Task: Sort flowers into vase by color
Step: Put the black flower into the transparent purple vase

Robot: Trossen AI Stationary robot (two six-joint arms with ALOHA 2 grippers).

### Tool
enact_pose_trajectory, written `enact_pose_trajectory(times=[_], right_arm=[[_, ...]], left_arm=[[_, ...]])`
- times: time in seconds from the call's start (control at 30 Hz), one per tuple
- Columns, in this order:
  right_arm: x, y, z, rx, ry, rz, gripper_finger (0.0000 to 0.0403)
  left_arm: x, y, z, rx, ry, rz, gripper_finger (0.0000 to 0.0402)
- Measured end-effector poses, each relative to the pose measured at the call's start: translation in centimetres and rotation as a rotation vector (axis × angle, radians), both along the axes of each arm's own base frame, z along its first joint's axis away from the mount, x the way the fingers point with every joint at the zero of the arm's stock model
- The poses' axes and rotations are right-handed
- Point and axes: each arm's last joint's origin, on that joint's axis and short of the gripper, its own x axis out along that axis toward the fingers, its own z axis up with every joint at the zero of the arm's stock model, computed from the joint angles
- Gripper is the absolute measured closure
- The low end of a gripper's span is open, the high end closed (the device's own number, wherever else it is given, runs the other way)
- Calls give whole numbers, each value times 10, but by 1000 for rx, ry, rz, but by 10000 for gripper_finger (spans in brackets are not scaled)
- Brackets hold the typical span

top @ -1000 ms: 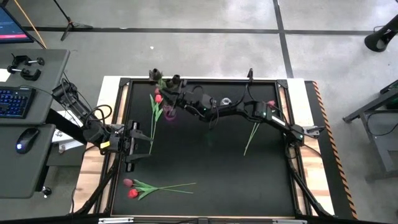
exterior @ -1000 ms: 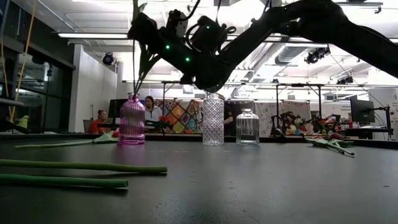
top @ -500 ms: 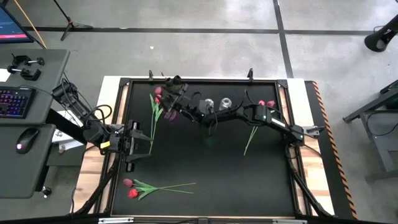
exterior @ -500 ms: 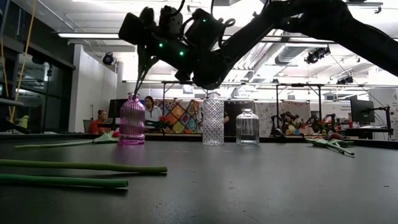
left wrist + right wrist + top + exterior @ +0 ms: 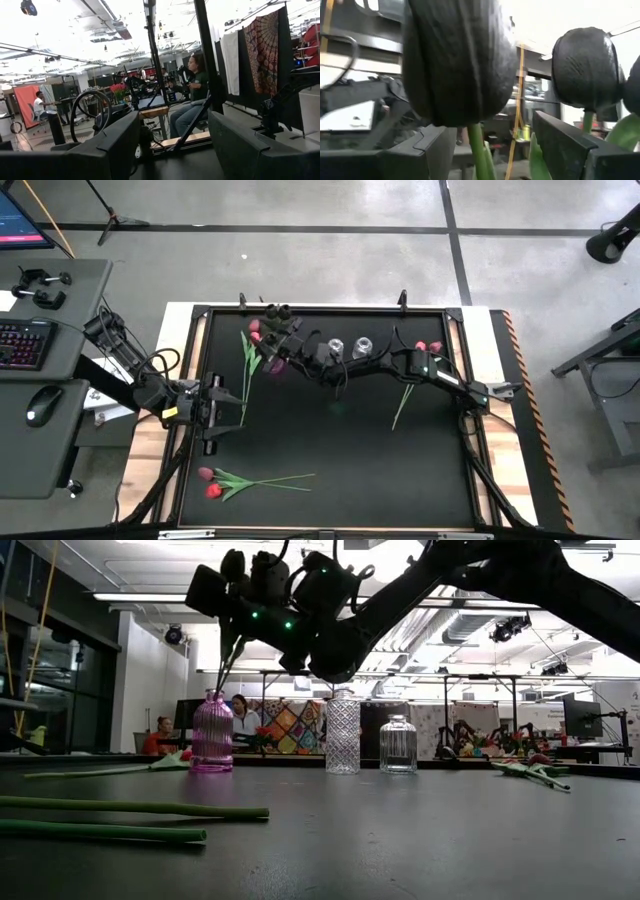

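Note:
Three dark maroon flowers (image 5: 460,60) stand with their stems (image 5: 225,665) in the pink vase (image 5: 212,735) at the table's far left. My right gripper (image 5: 490,130) hovers above that vase (image 5: 272,364), open, with one green stem passing between its fingers; I see no touch. A pink flower (image 5: 247,358) lies beside the vase. Two red flowers (image 5: 250,480) lie near the front left. My left gripper (image 5: 218,402) waits open at the table's left edge.
Two clear glass vases (image 5: 342,733) (image 5: 398,743) stand right of the pink one along the far edge. More flowers (image 5: 407,392) lie at the far right, under the right arm. People sit in the room beyond the table.
My right gripper has opened and let go of a maroon flower's stem, which now stands in the pink vase. The gripper has tipped and shifted a little toward the table's left edge above the vase.

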Motion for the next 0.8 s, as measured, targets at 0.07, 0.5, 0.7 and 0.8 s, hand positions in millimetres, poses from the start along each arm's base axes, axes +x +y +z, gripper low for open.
enact_pose_trajectory(times=[0.07,0.5,0.7,0.8], right_arm=[[0,4,3,-4,27,-46,155],[6,47,28,-148,436,-150,155],[2,45,36,-171,492,-245,155],[2,47,37,-193,524,-281,155]], left_arm=[[-1,-1,0,-3,4,6,177],[-3,-3,0,5,4,10,177],[-3,-3,0,6,5,9,177],[-3,-3,0,7,7,12,177]])
